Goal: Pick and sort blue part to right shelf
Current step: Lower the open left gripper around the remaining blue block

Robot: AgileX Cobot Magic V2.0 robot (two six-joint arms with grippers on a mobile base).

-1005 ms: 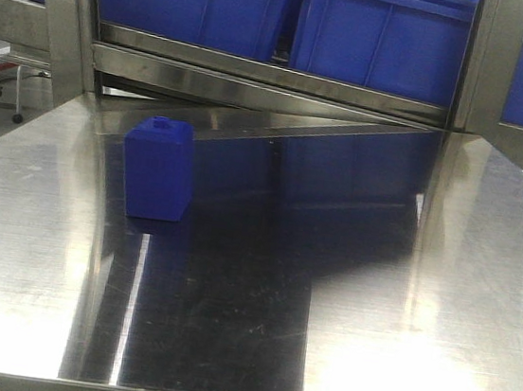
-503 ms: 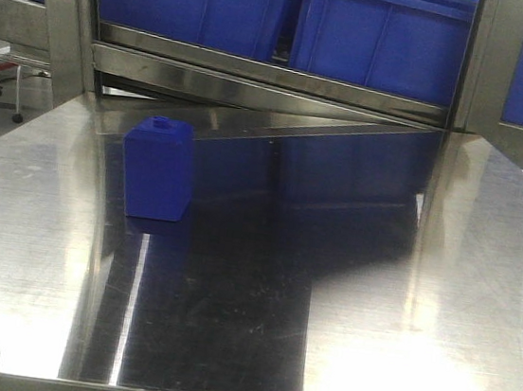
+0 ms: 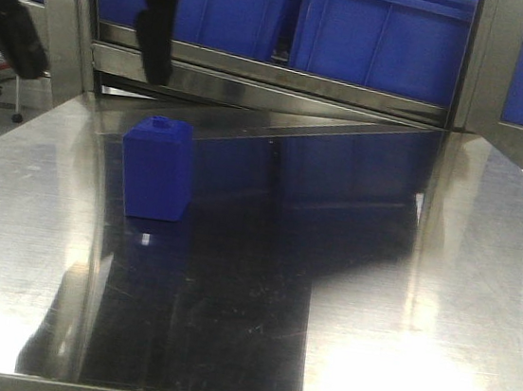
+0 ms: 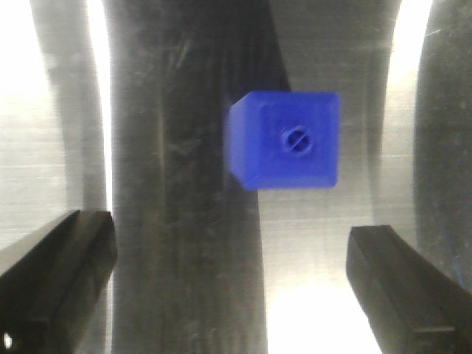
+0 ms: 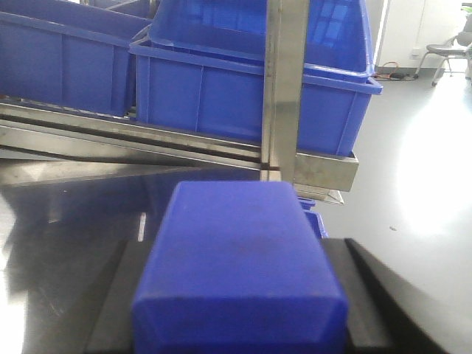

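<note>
Since the earlier frame, the left gripper (image 4: 228, 232) has come into the front view at upper left. Its fingers stand wide apart and hold nothing. A round-necked block (image 4: 287, 140) stands upright on the steel table (image 3: 418, 320) below them, untouched. The right gripper (image 5: 242, 243) is closed on the blue part (image 5: 236, 280), with a finger against each side. Beyond it stands the right shelf (image 5: 284, 88), which carries blue bins (image 5: 206, 96).
</note>
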